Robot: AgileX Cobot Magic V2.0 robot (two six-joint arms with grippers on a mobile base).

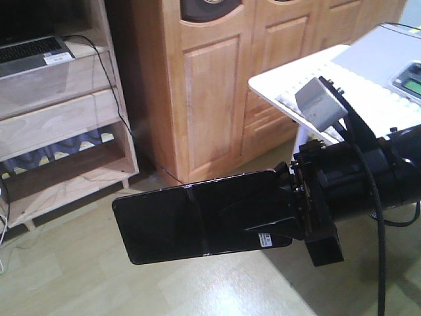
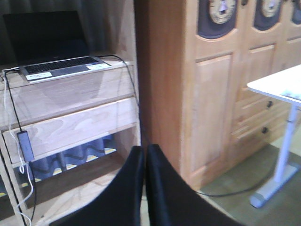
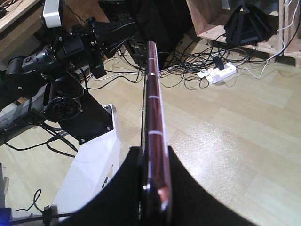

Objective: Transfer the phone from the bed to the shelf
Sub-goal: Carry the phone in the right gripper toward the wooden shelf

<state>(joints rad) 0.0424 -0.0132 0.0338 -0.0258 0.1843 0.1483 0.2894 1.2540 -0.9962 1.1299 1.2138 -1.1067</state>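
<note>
The phone (image 1: 184,220), a glossy black slab with a faint line across its middle, hangs in the air above the floor, right of the shelf (image 1: 59,122). My right gripper (image 1: 253,220) is shut on its right end, near a small white sticker. In the right wrist view the phone (image 3: 153,108) shows edge-on with a pinkish-gold rim, clamped between the fingers of the right gripper (image 3: 154,150). My left gripper (image 2: 144,148) is shut with nothing in it and faces the shelf (image 2: 70,127). The bed is out of view.
A grey laptop (image 1: 33,52) sits on the shelf's upper board, with a black cable running down the side. A tall wooden wardrobe (image 1: 210,85) stands right of the shelf, and a white desk (image 1: 309,79) further right. Cables and a power strip (image 3: 217,74) lie on the floor.
</note>
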